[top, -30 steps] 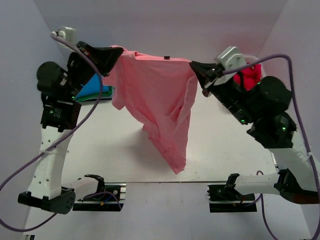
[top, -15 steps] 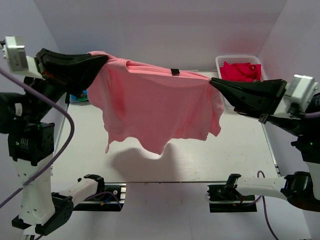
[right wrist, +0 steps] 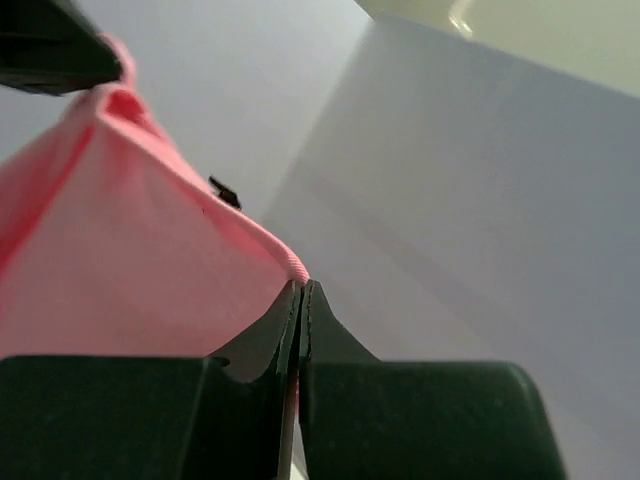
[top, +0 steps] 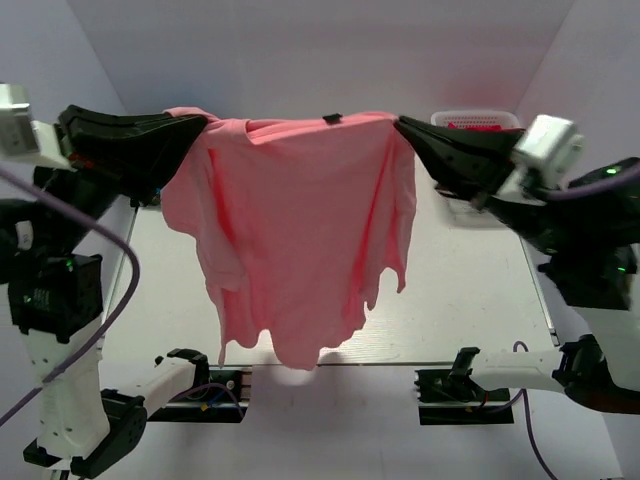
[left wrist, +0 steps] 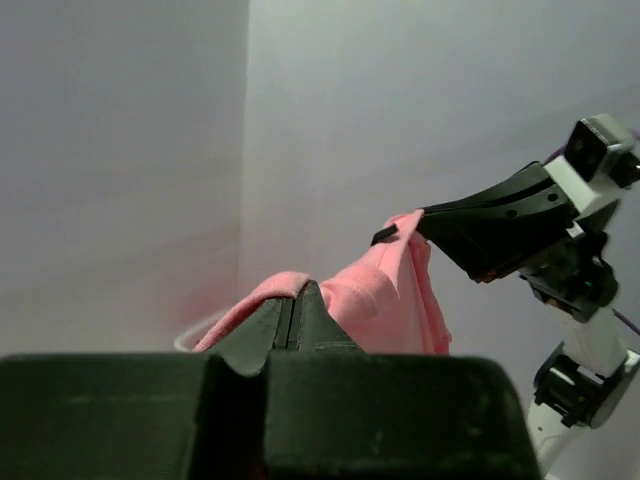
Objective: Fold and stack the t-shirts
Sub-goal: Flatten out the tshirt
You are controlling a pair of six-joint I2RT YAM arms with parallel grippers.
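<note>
The salmon pink t-shirt [top: 300, 230] hangs in the air, stretched between both grippers by its top edge, its hem dangling above the table's near edge. My left gripper [top: 205, 122] is shut on its left shoulder; in the left wrist view pink cloth [left wrist: 380, 300] bunches at the closed left gripper [left wrist: 298, 290]. My right gripper [top: 400, 124] is shut on its right shoulder; in the right wrist view the shirt's seam [right wrist: 150, 250] runs into the closed right gripper [right wrist: 301, 288]. A crimson red tee [top: 470, 126] barely shows in the basket. The blue and green tees are hidden.
The white lattice basket [top: 462, 118] stands at the table's back right, mostly hidden behind the right arm. The white table [top: 470, 300] lies below the hanging shirt. Grey walls enclose the back and sides.
Both arms have raised the pink shirt and brought its shoulders farther apart than a second ago. It now hangs longer than half a second ago, still spread wide.
</note>
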